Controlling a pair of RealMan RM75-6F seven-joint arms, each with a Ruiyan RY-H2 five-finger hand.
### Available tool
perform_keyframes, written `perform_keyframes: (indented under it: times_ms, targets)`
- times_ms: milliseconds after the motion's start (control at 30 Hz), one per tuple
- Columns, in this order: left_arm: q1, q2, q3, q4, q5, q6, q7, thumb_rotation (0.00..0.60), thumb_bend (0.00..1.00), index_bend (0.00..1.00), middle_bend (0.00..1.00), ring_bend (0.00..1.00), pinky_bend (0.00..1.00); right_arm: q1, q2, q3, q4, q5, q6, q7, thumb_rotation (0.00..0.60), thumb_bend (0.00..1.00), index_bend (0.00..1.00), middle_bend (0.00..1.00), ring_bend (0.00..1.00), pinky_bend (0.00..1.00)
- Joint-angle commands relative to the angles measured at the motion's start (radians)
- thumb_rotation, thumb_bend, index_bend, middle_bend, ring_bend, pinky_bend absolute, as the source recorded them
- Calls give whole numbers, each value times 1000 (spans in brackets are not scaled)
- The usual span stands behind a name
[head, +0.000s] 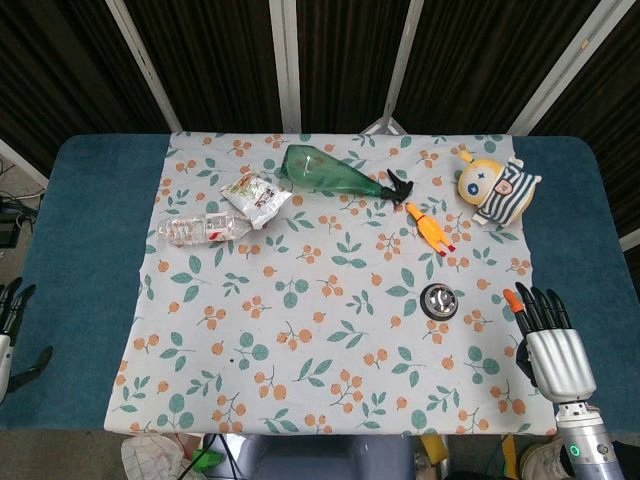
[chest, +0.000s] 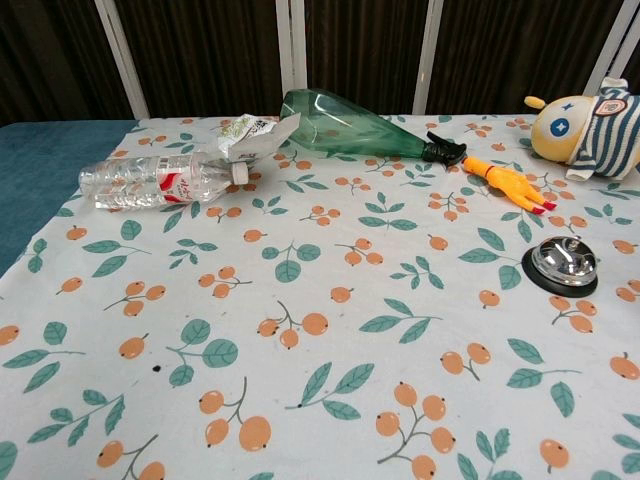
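Dark slatted wall (head: 220, 60), blue table (head: 90, 230)

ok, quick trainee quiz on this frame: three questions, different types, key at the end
1. True or false: the right hand holds the call bell.
2. Which thing lies nearest the right hand? A) plastic water bottle B) call bell C) green spray bottle
3. What orange toy lies between the spray bottle's nozzle and the bell?

Key: 1 false, the hand is empty beside it. 2 B. 3 the rubber chicken.
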Motion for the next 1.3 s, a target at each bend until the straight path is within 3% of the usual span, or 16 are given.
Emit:
perform_keyframes:
  times_ms: [33, 967, 1133, 1300]
  targets:
    - [-2, 0, 1, 1, -3, -6, 4, 600, 404, 47, 0, 27, 165, 1, -1, 1, 1, 2, -1, -1, 600, 1000, 84, 0, 0, 0]
    - [29, 5, 21, -22, 39, 46, -1, 600, 404, 47, 0, 27, 165, 14, -4, -16, -9, -34, -21, 23, 600, 1000, 83, 0, 0, 0]
    - [28, 7, 21, -29, 31, 35, 3, 600, 404, 47, 0, 27, 165, 65, -21, 13, -7, -19, -77, 75, 600, 1000, 84, 0, 0, 0]
    - [25, 5, 16, -27, 25, 30, 5, 600, 404, 47, 0, 28, 165, 103, -39, 53, -21, 15, -109, 25, 600, 1000, 84, 0, 0, 0]
